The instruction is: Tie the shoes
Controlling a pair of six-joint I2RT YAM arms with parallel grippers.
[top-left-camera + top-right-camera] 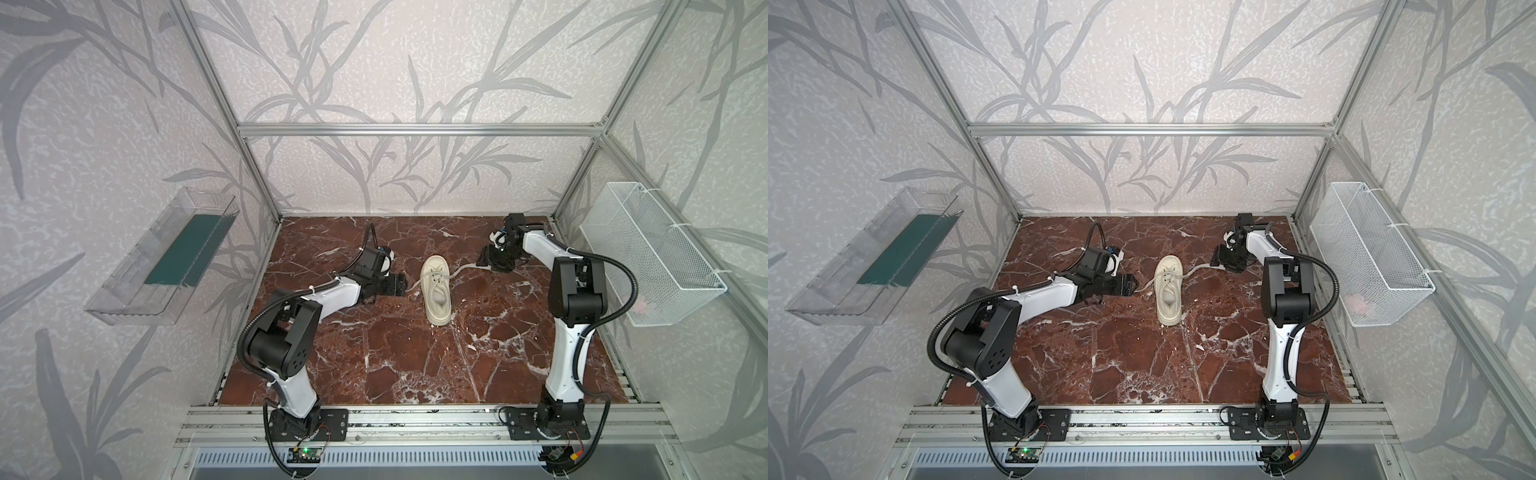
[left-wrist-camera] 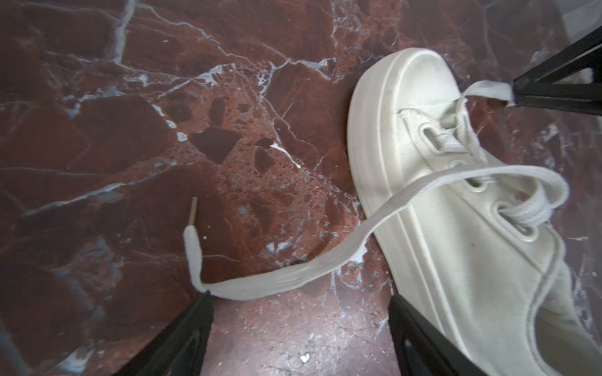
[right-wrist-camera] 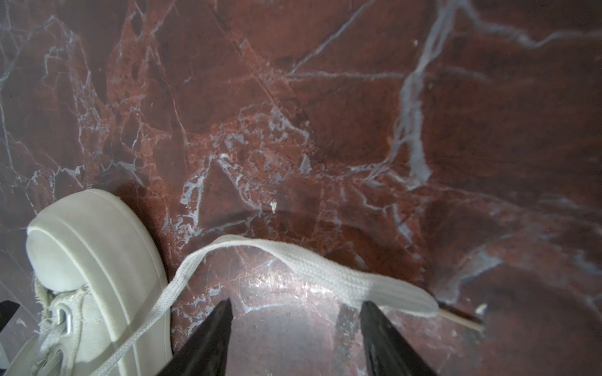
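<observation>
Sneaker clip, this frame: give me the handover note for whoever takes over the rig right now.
Left tool: open, low over the marble table, left lace end loose at its fingertips.
Right tool: open, right lace end lying by one fingertip, not pinched.
Sneaker: upright mid-table between them, toe toward the back wall.
Done: laces lie out sideways, no knot.
Left: grip both ends, cross, knot, bow.

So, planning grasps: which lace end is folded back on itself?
The left lace end, beside the left gripper: it kinks sharply back, while the right lace end runs out flat.
</observation>
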